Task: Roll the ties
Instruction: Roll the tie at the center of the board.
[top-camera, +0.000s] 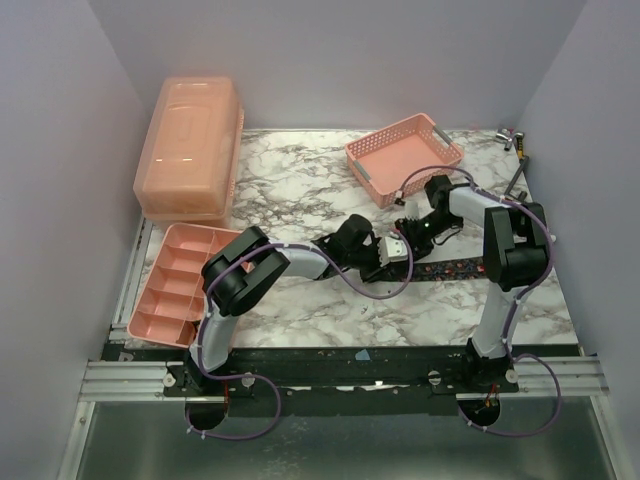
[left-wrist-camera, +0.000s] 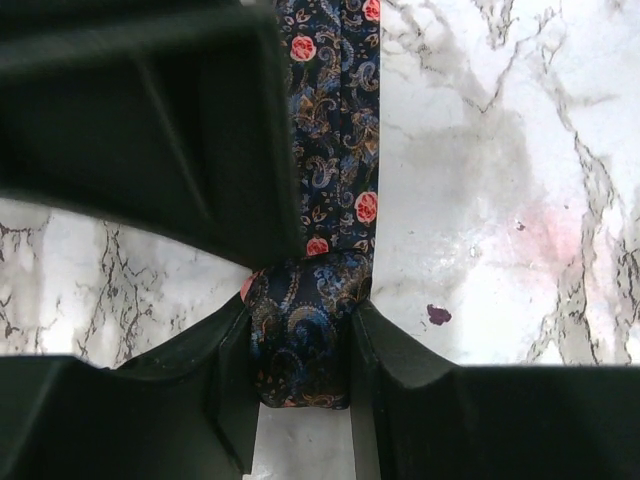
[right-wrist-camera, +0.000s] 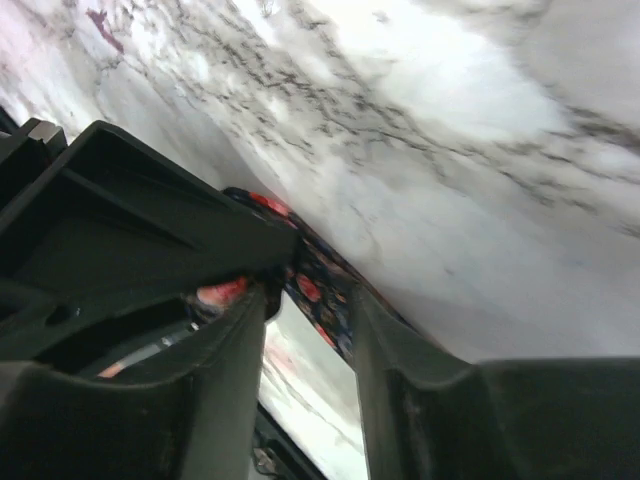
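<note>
At left gripper (left-wrist-camera: 300, 320), tie (left-wrist-camera: 335, 150) partly hidden

Soft patterned cloth tie (left-wrist-camera: 330, 150), glossy marble-look table (left-wrist-camera: 480, 150), pink plastic basket (top-camera: 390, 133)

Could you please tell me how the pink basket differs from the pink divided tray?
The basket has perforated walls and one open space; the tray has solid walls and several compartments. The basket sits far right on the table, the tray near left. Both are salmon-pink plastic.
</note>
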